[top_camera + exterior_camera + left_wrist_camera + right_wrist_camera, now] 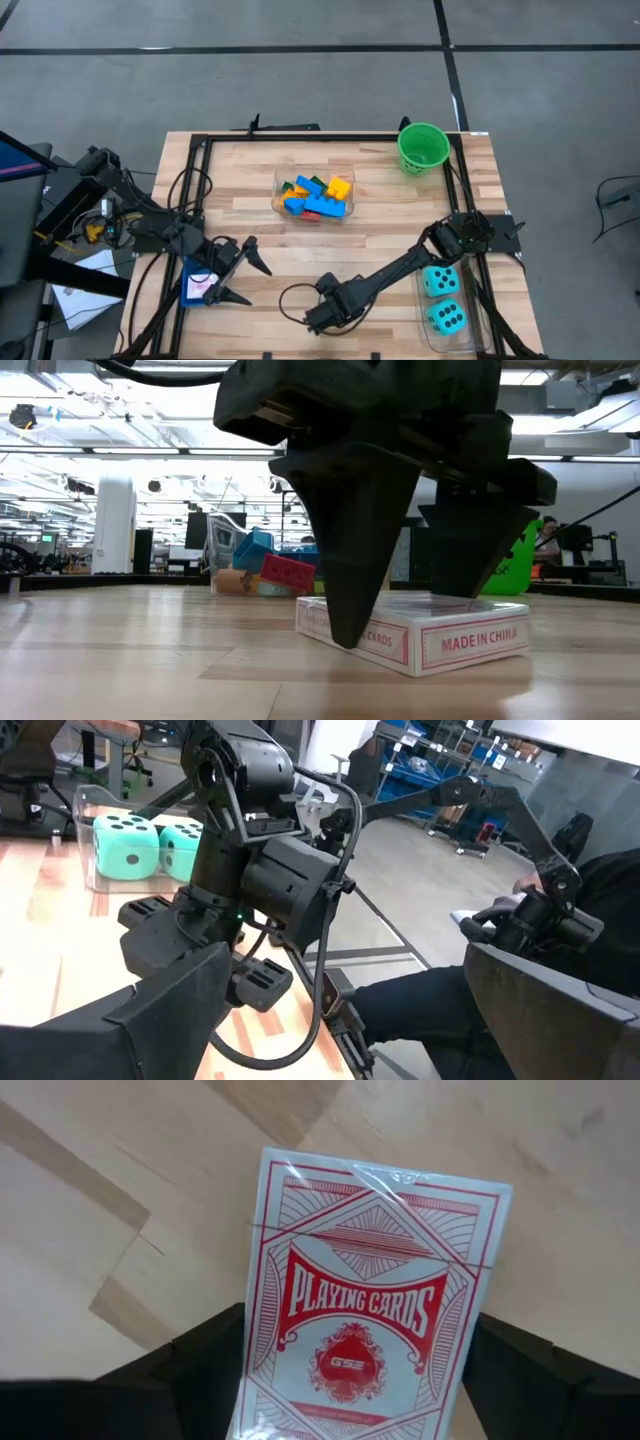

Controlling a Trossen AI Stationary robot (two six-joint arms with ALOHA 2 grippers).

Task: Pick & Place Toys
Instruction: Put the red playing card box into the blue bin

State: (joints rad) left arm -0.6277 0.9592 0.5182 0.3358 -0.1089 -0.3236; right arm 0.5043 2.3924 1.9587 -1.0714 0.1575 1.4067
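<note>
A: Playing cards box (pixel 365 1305) lies flat on the wooden surface (pixel 250 180), near its front edge and a little toward the middle; the right gripper (pixel 420 615) is directly above it, with one finger on each side.

B: So the box is between the fingers (pixel 352 585), not in front of them?

A: Yes; in the low view the tips reach down beside the box, almost at the surface; the fingers are closed against the two sides of the box. In the right wrist view its long axis runs forward from the wrist, so the fingers face the two long sides; I judge the closing goes across the short width, which is good.

B: And the other arm?

A: The left gripper (pixel 240 272) waits near the left front of the surface, over a blue tray (pixel 190 290); its fingers are wide apart and hold nothing; the right arm is much nearer to the box. The dice (pixel 441 298) sit in a clear tub (pixel 478 340) at the right; the bricks (pixel 315 196) are in another tub at the middle.
</note>
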